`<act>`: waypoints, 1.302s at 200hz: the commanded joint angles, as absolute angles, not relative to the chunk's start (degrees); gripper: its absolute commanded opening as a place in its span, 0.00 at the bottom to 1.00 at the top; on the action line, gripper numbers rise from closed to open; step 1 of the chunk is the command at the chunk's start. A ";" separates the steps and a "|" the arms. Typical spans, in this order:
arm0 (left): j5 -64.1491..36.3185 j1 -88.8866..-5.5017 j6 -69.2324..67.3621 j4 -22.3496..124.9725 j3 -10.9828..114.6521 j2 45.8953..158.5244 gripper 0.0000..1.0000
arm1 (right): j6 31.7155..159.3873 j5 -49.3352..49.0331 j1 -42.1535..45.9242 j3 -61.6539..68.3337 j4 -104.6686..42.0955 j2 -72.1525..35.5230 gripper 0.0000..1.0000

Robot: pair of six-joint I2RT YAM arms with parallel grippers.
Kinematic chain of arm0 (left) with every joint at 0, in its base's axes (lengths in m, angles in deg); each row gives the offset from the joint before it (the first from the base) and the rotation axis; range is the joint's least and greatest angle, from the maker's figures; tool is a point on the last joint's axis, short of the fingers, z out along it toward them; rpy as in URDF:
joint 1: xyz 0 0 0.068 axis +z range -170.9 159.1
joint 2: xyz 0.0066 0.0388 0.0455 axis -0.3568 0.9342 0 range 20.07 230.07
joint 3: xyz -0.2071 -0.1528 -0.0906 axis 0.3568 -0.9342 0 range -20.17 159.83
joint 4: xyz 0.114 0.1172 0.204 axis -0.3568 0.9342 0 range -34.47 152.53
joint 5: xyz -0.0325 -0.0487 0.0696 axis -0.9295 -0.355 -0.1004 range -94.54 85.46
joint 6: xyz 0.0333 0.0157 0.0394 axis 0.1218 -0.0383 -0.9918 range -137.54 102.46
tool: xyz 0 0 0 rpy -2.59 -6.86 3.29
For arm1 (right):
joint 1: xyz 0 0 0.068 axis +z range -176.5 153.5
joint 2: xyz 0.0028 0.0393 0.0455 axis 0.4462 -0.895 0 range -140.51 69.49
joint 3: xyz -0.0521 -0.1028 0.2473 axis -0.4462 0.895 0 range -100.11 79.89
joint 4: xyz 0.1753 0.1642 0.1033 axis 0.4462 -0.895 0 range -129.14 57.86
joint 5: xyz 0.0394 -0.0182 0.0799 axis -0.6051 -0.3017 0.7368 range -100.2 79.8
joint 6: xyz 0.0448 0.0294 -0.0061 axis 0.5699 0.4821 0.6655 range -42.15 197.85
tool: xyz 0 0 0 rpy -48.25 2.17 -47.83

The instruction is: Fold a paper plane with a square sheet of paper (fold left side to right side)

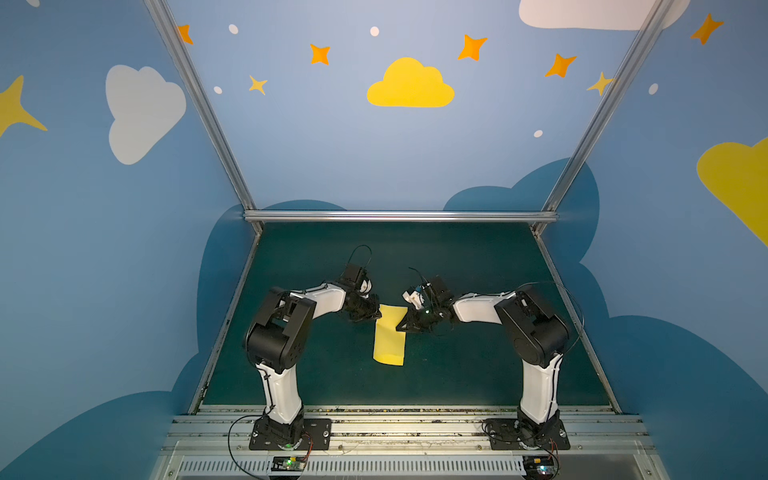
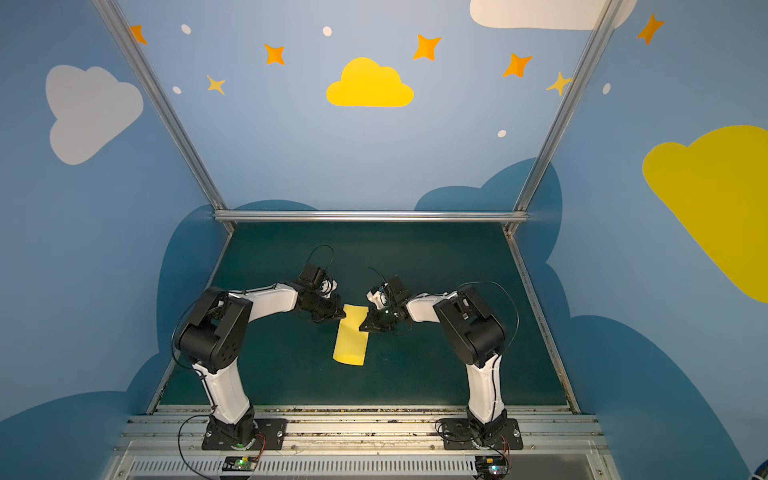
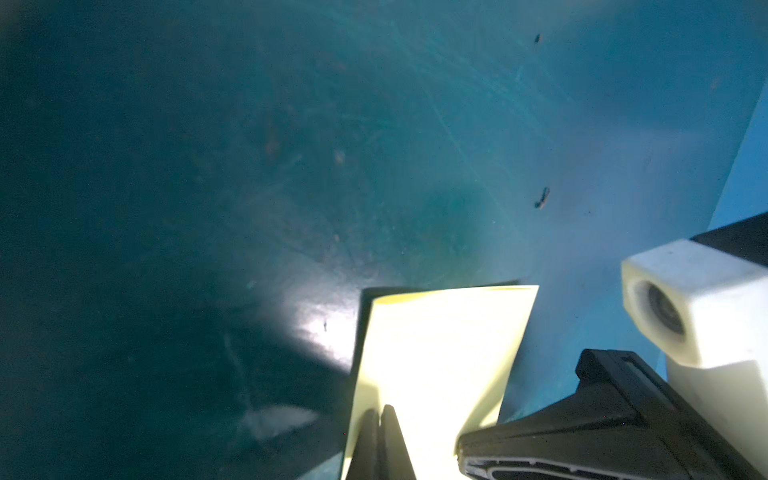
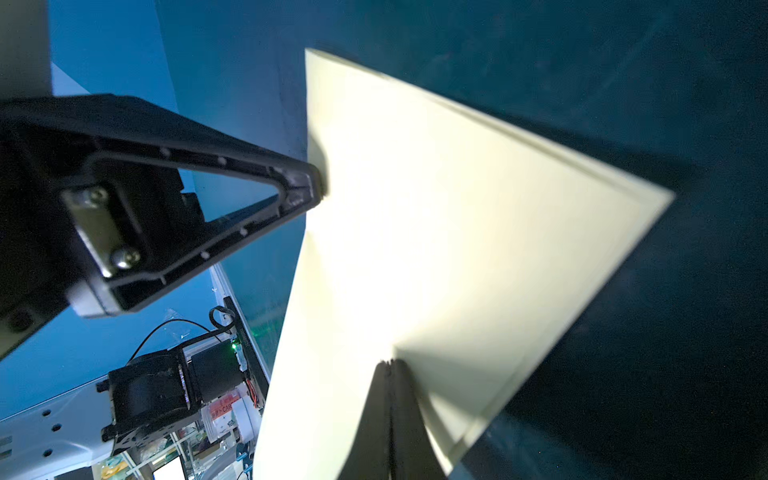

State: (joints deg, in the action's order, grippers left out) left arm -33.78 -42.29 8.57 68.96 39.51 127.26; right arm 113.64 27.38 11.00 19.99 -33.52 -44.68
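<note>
Closed black fingertips of the left gripper (image 3: 380, 409) rest tip-down on the square sheet of paper (image 1: 390, 340), jaws fully together with no gap. The right gripper (image 4: 390, 363) is the same: jaws shut, tips touching the sheet. Can't tell if either pinches a layer. The sheet is thin, matte and pale yellow, folded into a narrow two-layer rectangle, with the layer edges slightly offset in the right wrist view. It lies on the dark green mat (image 1: 457, 365), one arm on each side of it. The left gripper is at the sheet's far left corner. The right gripper is on the sheet's right edge just below the far right corner, covering a bit of it in both top views. The sheet's far end looks slightly lifted, with a dark shadow beside it in the left wrist view. The mat is scuffed, with fine scratches and a slight sheen. The fingers are black ribbed plastic, triangular, tapering to narrow tips.
</note>
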 commanded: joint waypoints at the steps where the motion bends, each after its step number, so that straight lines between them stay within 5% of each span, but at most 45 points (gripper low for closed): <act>1: -32.38 -42.00 7.55 69.20 38.31 128.55 0.04 | 113.33 15.66 11.47 21.98 -43.99 -49.36 0.00; 91: -32.85 -42.00 7.44 68.19 37.20 129.51 0.04 | 123.31 20.27 13.78 16.52 -39.15 -38.53 0.00; 260: -33.04 -42.13 7.00 68.80 36.85 128.80 0.04 | 136.79 16.85 21.67 14.86 -20.81 -48.88 0.00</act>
State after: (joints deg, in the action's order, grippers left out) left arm -35.07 -41.94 8.06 67.28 38.42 127.26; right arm 135.52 17.83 21.60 14.60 -23.78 -47.55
